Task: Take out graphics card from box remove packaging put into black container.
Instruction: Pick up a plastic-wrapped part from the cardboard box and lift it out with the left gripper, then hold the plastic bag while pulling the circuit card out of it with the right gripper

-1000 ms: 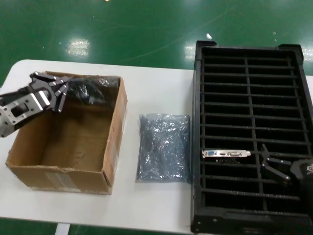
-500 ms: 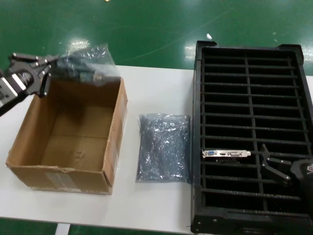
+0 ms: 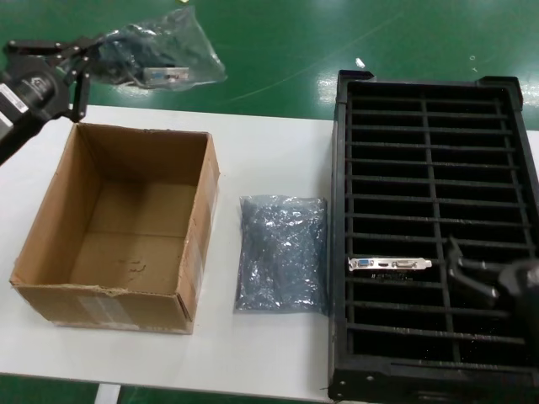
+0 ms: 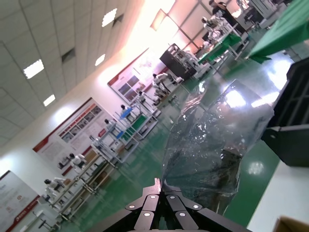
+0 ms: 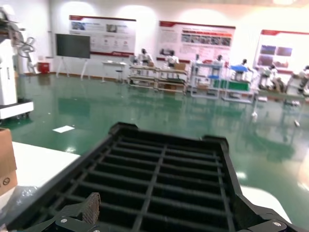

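Raised since a second ago: my left gripper, then down at the cardboard box, now above its far rim, fingers clamped on a bagged graphics card hanging clear of the carton. On the white table, between box and black container, one empty anti-static bag, flat. Second card slotted in the container. Right gripper parked just beside it; its fingers are wide open.

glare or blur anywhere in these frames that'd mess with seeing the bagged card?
Head view: lamp glare on the green floor, and the bag held by the left gripper looks smeared. Left wrist view: bright window wash behind the crinkly bag. Right wrist view: scene behind the fingers soft.
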Available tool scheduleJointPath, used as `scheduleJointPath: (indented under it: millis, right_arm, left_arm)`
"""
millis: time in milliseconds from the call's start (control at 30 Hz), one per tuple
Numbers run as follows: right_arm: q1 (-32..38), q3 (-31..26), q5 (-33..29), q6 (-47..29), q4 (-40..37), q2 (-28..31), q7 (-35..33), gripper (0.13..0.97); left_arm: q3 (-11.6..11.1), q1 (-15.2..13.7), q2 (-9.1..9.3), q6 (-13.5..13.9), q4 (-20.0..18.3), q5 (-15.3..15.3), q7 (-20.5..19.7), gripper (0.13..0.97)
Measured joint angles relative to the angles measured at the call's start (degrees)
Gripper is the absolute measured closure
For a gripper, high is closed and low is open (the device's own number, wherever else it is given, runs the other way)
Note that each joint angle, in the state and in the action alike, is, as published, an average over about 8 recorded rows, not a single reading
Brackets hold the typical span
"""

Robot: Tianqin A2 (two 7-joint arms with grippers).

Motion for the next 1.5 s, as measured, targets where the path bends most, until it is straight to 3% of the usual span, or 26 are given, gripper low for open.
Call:
scheduleJointPath:
  millis: [100, 233, 467, 600, 800, 1033, 1267, 1500]
  right_arm:
    - [4.3, -3.5, -0.8, -0.6, -1.2, 2.8, 1.5, 0.129]
    - [13.7, -6.8, -7.2, -6.9, -5.8, 3.6, 5.1, 0.129]
    - [31.4, -8.1, -23.6, -21.8, -17.1, -2.6, 8.5, 0.130]
    - [40.0, -10.8, -28.3, -26.1, -24.0, -6.1, 7.8, 0.134]
    - [47.9, -13.4, -25.5, -28.0, -31.5, -9.9, 0.7, 0.153]
    - [51.5, -13.9, -20.8, -28.6, -34.8, -12.0, -6.2, 0.202]
    - [52.9, -13.7, -16.9, -28.9, -37.2, -13.6, -11.2, 0.317]
    - [53.6, -12.8, -13.3, -29.3, -40.0, -15.1, -16.4, 0.456]
  left_arm:
    - [-0.2, 0.4, 0.54, -0.3, -1.3, -0.3, -0.1, 0.957]
    - [0.0, 0.6, 1.33, -0.3, -2.2, -0.3, 0.2, 0.957]
    - [1.1, 1.1, 2.61, -0.1, -2.7, 0.2, 1.2, 0.957]
    - [1.7, 1.0, 3.59, -0.4, -2.1, 0.8, 2.4, 0.957]
    - [2.3, -0.3, 5.50, -1.1, 0.6, 1.6, 5.7, 0.957]
    - [2.4, -2.7, 7.70, -1.6, 5.2, 1.9, 9.7, 0.957]
    - [2.4, -5.4, 9.65, -2.3, 8.9, 2.1, 11.8, 0.957]
    - [3.1, -5.6, 10.42, -2.8, 8.3, 2.5, 11.1, 0.957]
